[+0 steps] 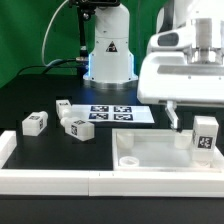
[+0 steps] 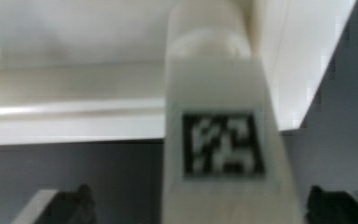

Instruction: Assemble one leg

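Leg (image 1: 204,135) upright on tray (image 1: 150,166), claw (image 2: 202,205) spread

The leg (image 1: 204,135) looks like smooth, matt white plastic.

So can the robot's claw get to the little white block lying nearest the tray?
Probably yes. That leg lies in the open on the table, nothing over it. The gripper is open but straddles another leg standing in the tray, so it would likely need to lift clear first.
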